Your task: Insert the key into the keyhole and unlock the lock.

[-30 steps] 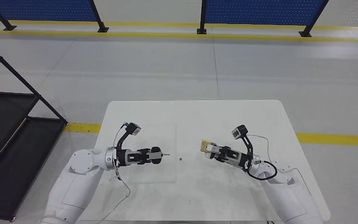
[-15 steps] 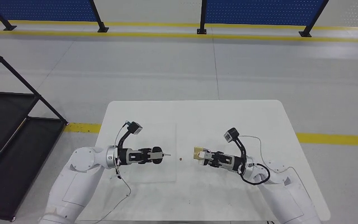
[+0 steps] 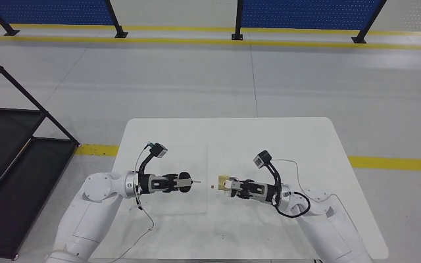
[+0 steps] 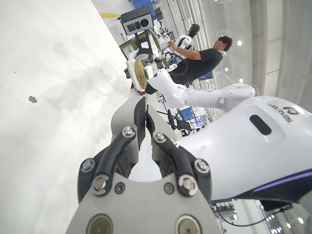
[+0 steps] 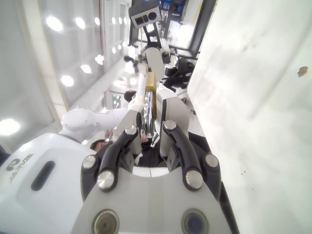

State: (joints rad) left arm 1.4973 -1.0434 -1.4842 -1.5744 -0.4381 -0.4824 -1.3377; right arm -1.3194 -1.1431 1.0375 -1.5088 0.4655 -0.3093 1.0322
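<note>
Sliding in from the right of the top view, the right fingers bring the lock to just right of centre, near the key. They are clamped on its shiny shackle end, and its keyhole face is turned toward the key. The left fingers, pressed together on the key, stay put left of centre over the bench. A small gap remains, so insertion looks next, once tip and keyhole line up.

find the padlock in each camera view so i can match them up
top view: padlock mid-table in the right gripper, facing the key.
left wrist view: padlock just beyond the left gripper.
right wrist view: padlock clamped in that arm's gripper.
shared landmark: brown speck on the table.
</note>
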